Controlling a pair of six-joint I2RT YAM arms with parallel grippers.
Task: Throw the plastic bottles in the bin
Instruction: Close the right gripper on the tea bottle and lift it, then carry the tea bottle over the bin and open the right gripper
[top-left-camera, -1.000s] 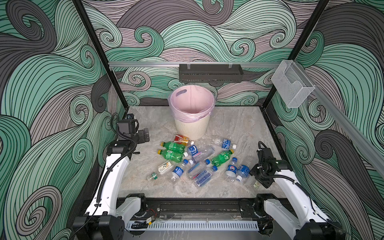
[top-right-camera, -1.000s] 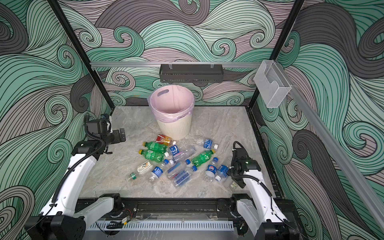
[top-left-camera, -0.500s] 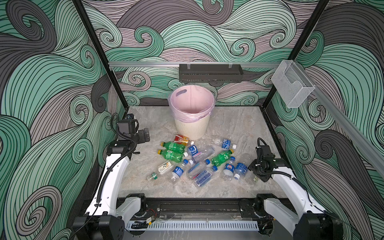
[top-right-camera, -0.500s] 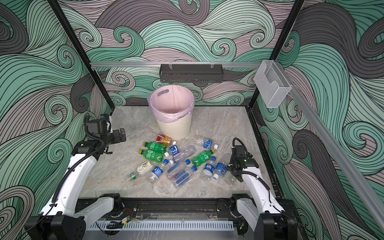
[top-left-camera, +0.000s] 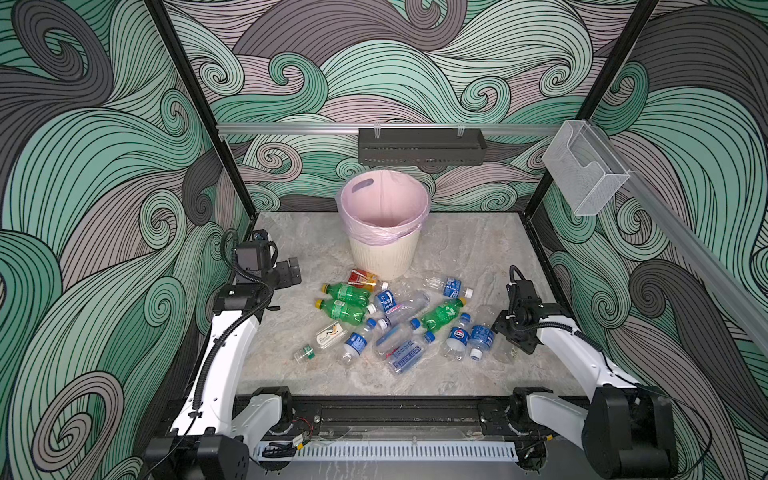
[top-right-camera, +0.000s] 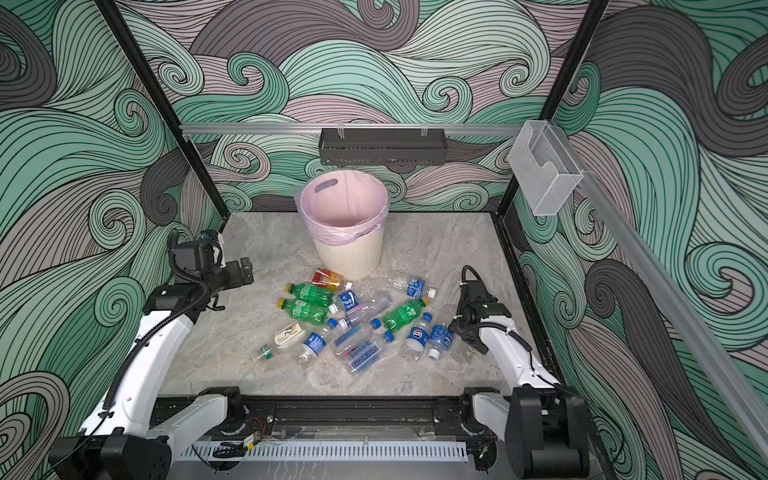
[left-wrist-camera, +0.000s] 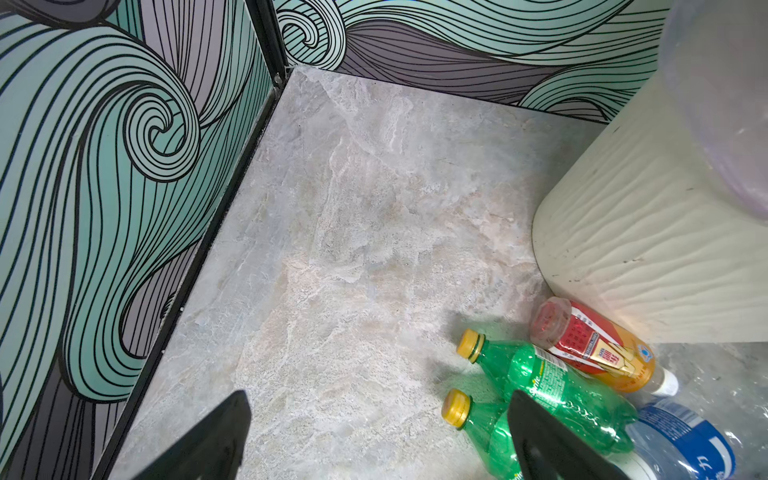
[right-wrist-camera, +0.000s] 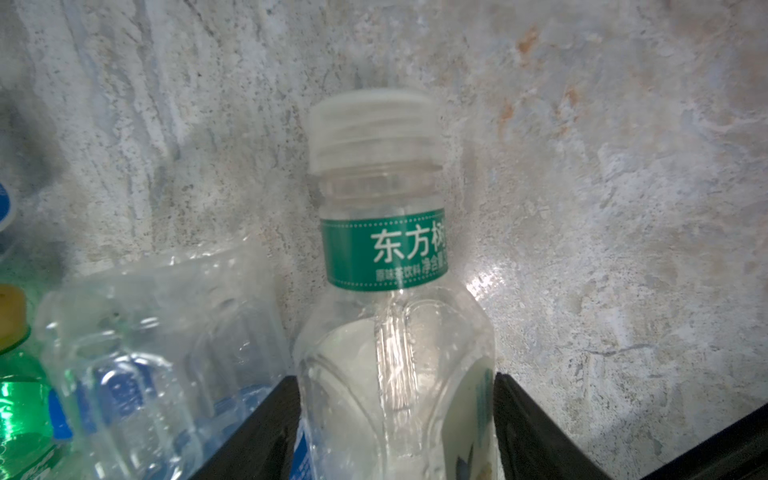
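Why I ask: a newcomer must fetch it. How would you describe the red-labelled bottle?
Start at the cream, pink-lined bin near the back wall. At its foot lies the red-labelled bottle. Its neighbours are green or clear; it alone is orange.

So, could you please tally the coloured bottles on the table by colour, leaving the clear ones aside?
Green bottles: 3
Orange-red labelled bottle: 1
Total: 4
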